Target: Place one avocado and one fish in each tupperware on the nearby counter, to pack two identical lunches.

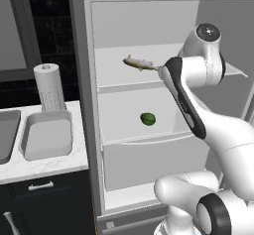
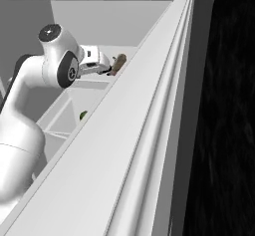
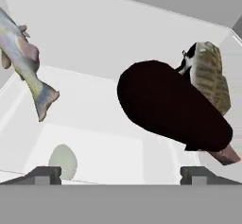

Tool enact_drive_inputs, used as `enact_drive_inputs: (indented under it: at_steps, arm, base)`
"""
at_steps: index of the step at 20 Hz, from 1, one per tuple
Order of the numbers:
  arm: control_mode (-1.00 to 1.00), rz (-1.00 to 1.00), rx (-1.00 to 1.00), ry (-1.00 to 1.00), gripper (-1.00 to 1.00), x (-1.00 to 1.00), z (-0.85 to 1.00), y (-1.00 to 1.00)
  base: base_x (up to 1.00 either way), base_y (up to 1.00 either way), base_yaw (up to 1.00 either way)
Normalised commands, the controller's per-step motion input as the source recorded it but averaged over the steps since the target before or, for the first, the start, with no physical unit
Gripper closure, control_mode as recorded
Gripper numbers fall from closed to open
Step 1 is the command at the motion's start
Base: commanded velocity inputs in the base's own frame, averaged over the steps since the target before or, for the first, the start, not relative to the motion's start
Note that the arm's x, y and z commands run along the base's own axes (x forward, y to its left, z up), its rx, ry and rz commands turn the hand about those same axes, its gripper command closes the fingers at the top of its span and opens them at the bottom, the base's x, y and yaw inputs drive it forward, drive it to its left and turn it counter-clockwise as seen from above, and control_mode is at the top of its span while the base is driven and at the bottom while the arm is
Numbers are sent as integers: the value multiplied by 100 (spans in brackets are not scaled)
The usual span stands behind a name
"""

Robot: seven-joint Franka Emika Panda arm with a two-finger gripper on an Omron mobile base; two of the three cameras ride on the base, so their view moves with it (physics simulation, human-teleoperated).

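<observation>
- We face the open fridge (image 1: pixel 149 26), our arm reaching to its upper shelf (image 1: pixel 124 75), since the food is stored there.
- The grey tupperware (image 1: pixel 47 137) waits empty on the counter (image 1: pixel 44 164), beside the paper towel roll (image 1: pixel 49 88).
- The silvery fish (image 3: pixel 23 53) lies on that shelf, left of the dark avocado (image 3: pixel 170 107) and the olive-brown fish (image 3: pixel 210 76).
- The green avocado (image 1: pixel 148 119) sits one shelf lower.
- Our gripper (image 3: pixel 121 173) has its fingers spread wide, holding nothing, aimed at the dark avocado.
</observation>
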Motion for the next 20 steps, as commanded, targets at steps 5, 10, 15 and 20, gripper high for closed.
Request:
enact_drive_inputs:
  at_steps: [5,10,15,20]
  arm:
    - [-100,11,-24,0,-100,51,41,-25]
    - [-100,11,-26,16,-100,64,13,-16]
    - [-100,4,-7,1,-100,15,-17,1]
    - [-100,9,-3,-2,-100,-4,-22,2]
  base:
    - [0,0,0]
    - [0,0,0]
    - [0,0,0]
    - [0,0,0]
